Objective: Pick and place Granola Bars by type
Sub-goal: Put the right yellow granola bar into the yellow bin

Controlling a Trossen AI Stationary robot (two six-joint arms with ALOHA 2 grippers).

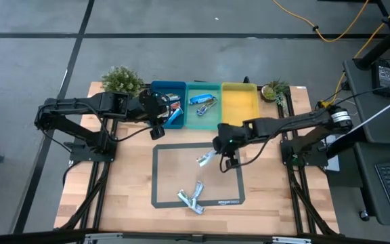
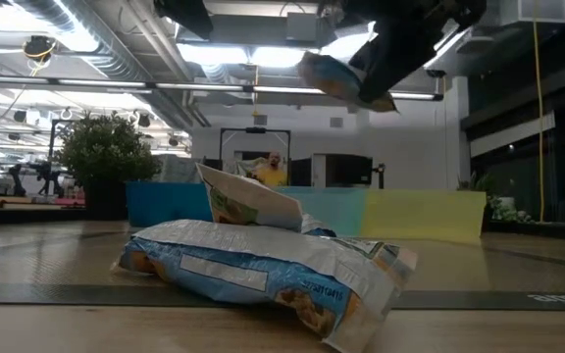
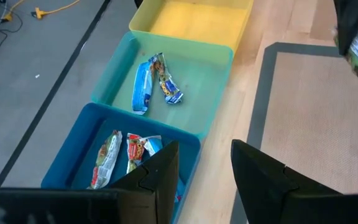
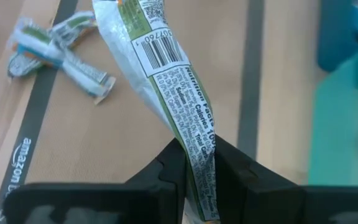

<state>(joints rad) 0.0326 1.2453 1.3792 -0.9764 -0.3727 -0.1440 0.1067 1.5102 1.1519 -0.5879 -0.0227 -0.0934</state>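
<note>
Three open plastic bins sit side by side along the upper middle of the overhead frame, on the pale wooden surface. The blue bin on the left holds foil-wrapped bars with red and green print; at least two show, and more may lie under the left tool. The teal bin in the middle holds two blue-and-white wrapped bars lying crossed. The yellow bin on the right shows only its bare floor.

The left tool hangs over the near edge of the blue bin, its two dark fingers apart with nothing between them.

The right tool is at the centre of the overhead frame, above the upper right part of the grey-bordered tan mat. Its fingers are pinched on one end of a silver-and-green wrapped bar, barcode side showing, the rest of which sticks out away from the fingertips. In the level view this bar hangs clear of the surface near the top of the frame.

Two or three more wrapped bars lie overlapping in a small pile at the lower middle of the mat, well apart from both tools.
</note>
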